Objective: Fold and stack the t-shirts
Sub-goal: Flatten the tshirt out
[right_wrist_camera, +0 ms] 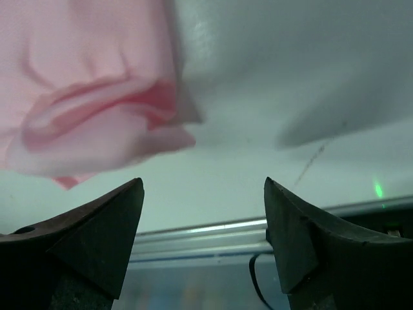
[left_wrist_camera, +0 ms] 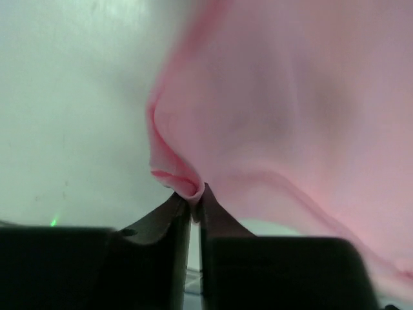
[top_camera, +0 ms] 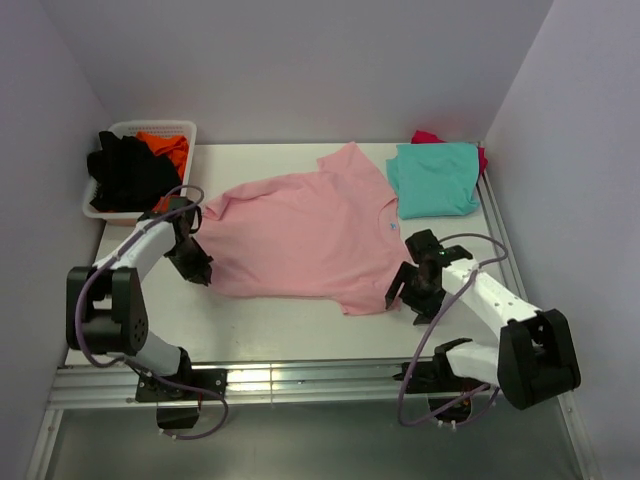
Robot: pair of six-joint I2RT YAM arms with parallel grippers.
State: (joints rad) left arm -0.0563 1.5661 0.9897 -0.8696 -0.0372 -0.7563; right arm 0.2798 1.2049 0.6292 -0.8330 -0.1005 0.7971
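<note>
Pink t-shirt point(top_camera: 300, 235) is lying spread across the tabletop point(top_camera: 280, 330); left claw point(left_wrist_camera: 195, 199) is pinching its edge tightly, right claw point(right_wrist_camera: 203, 200) is gaping empty, so a one-sided pull is likely risking bunching.

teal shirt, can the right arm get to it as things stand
Probably yes: the right gripper is open and empty, and the teal shirt lies straight beyond it with only bare table between.

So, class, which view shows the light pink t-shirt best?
Top external: the light pink t-shirt lies spread whole on the table. Left wrist shows only an edge pinched in the left gripper; right wrist, a bunched corner.
</note>
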